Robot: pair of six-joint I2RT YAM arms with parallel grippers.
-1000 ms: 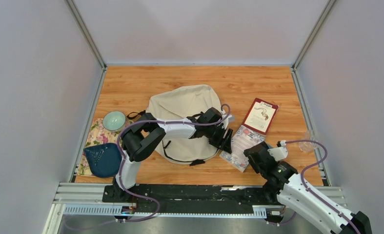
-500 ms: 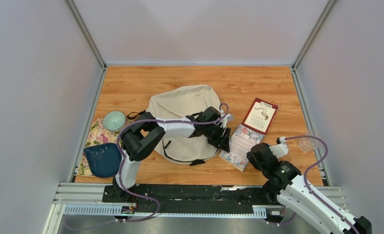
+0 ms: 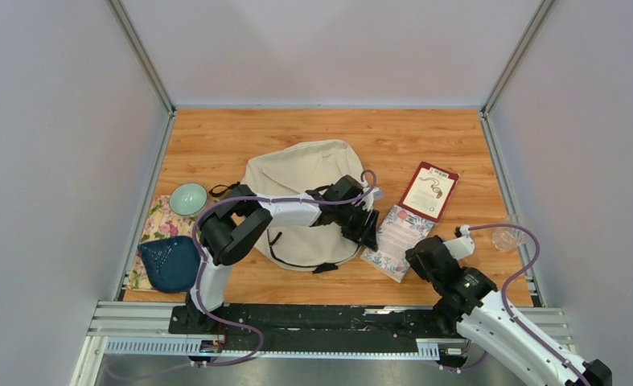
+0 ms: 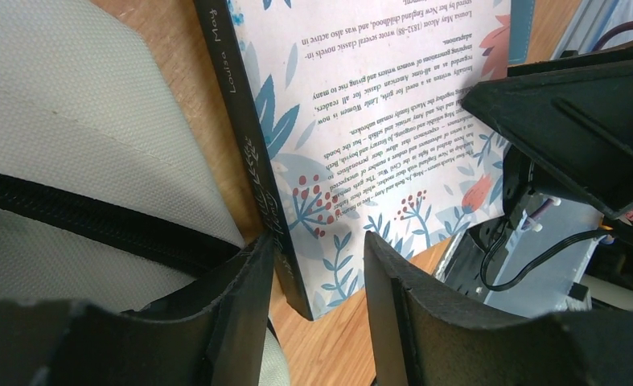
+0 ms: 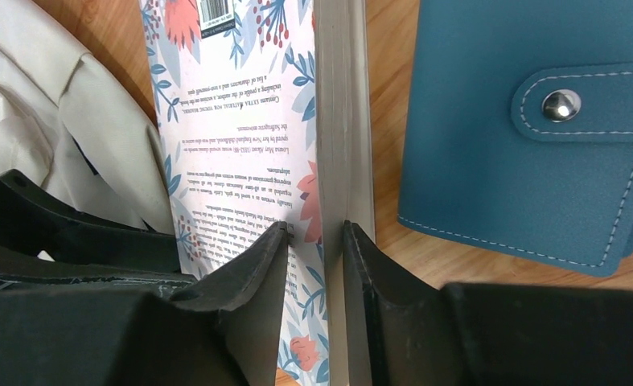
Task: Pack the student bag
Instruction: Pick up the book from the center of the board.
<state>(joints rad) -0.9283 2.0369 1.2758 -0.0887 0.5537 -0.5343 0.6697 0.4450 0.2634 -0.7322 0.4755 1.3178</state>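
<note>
- Bag (image 3: 297, 173) lies against the book's (image 3: 395, 235) left side.
- Left gripper (image 4: 319, 257), half open, straddles the book's spine corner and grips nothing.
- Right gripper (image 5: 314, 233), narrowly parted at the book's page edge; hold unclear.

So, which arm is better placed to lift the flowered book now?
Probably the right. The right gripper stands open with the page edge of the book between its fingers. The left gripper brackets only the spine corner, with the bag right beside it.
</note>
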